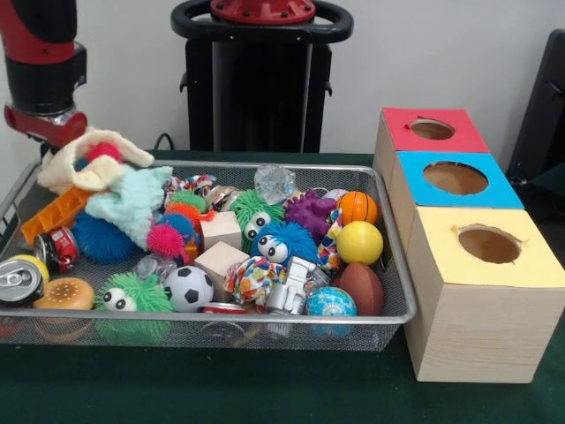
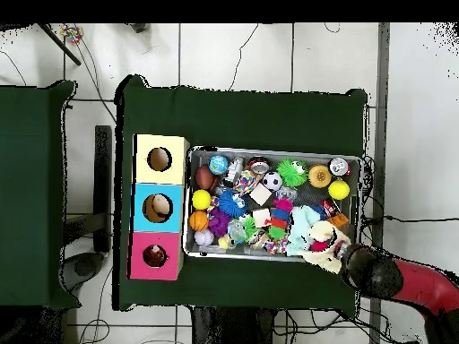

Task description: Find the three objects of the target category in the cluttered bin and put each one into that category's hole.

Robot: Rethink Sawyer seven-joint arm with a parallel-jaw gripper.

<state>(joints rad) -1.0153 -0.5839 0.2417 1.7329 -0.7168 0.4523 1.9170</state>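
Green-clothed surface (image 1: 265, 397) under everything. At left, gripper (image 1: 53, 132) down at the far corner of the bin (image 1: 221, 318), buried in pale cloth (image 1: 84, 168); open or closed impossible to tell. Probably digging for targets. Rightward, three boxes in a row, one hole each; red-topped hole (image 1: 433, 129) farthest, something dark red inside.

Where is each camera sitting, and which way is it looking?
Front view: sits across the table, facing the robot's pedestal; the red arm comes down at top left over the bin.
Overhead view: hangs above, looking straight down; the arm reaches in from bottom right.
Both show the bin full of toys and the three boxes, including the red-topped one with the hole. The pincer is hidden behind cloth.
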